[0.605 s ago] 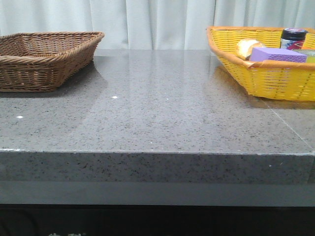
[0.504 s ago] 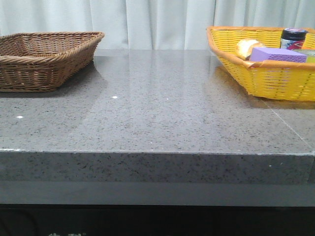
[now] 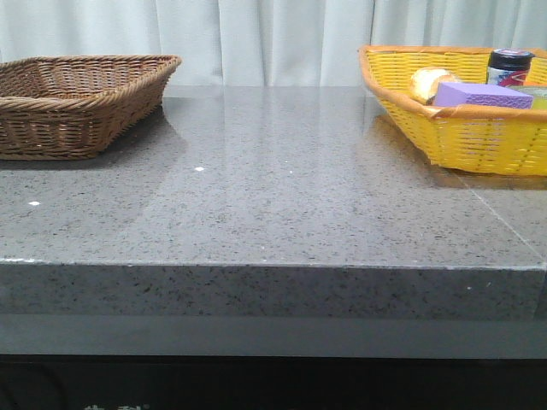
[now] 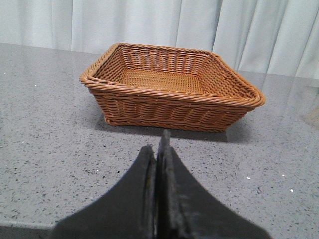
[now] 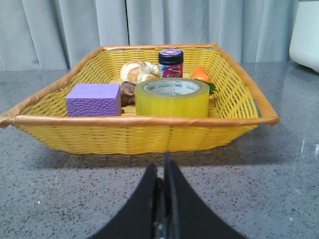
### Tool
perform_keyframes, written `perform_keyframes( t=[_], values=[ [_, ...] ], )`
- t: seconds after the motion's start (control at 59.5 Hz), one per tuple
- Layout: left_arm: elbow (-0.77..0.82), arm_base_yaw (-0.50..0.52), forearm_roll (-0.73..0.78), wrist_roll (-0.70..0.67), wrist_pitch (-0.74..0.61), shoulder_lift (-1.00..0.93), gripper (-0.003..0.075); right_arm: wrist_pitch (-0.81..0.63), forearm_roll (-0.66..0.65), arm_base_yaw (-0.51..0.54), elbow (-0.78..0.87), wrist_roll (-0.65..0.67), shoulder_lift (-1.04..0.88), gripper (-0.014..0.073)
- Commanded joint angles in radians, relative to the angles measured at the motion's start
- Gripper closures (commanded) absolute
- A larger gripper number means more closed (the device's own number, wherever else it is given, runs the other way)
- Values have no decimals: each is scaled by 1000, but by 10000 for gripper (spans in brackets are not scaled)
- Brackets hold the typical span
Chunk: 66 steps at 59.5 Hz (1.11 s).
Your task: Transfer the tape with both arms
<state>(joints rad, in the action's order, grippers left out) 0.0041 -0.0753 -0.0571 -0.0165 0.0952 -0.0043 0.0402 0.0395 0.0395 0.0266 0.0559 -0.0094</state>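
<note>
The tape (image 5: 172,97), a wide yellow translucent roll with a white core and green lettering, lies flat inside the yellow basket (image 5: 149,133). In the front view part of the roll shows at the right edge. My right gripper (image 5: 162,162) is shut with nothing in it, over the grey counter just short of the yellow basket. My left gripper (image 4: 157,144) is shut and empty too, over the counter in front of the brown wicker basket (image 4: 169,104). Neither gripper shows in the front view.
In the yellow basket with the tape are a purple sponge block (image 5: 93,99), a dark jar (image 5: 171,63), a bun (image 5: 134,70) and an orange item (image 5: 201,73). The brown basket (image 3: 77,107) stands at the counter's far left with nothing in it.
</note>
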Motion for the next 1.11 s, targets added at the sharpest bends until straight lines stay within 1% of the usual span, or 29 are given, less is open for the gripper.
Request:
perform_keyframes(
  t=[0.0,0.118,0.269,0.42,0.638,0.773,0.856,0.991,1.092],
  values=[
    [5,2,-8,-1,-104,-16,741,-76,-8,4,-6,0,-23,662],
    [5,2,-10,-1,-106,-16,741,-112,-8,4,-6,0,-23,662],
    [3,2,-10,-1,-122,-16,741,-112,-8,4,-8,0,-23,662],
    [-48,2,-10,-4,-134,-14,741,-54,-1,4,-63,0,-23,662],
    [-272,2,-10,-4,23,-14,741,129,-1,4,-282,0,-16,662],
    [-413,2,-10,-4,151,15,741,229,-1,4,-426,0,40,662],
    [-513,2,-10,-4,233,61,741,291,-1,4,-529,0,116,662],
    [-652,2,-10,-4,304,174,741,438,-1,4,-686,0,260,662],
    [-738,2,-10,-4,369,267,741,553,-1,4,-773,0,356,662]
  ],
)
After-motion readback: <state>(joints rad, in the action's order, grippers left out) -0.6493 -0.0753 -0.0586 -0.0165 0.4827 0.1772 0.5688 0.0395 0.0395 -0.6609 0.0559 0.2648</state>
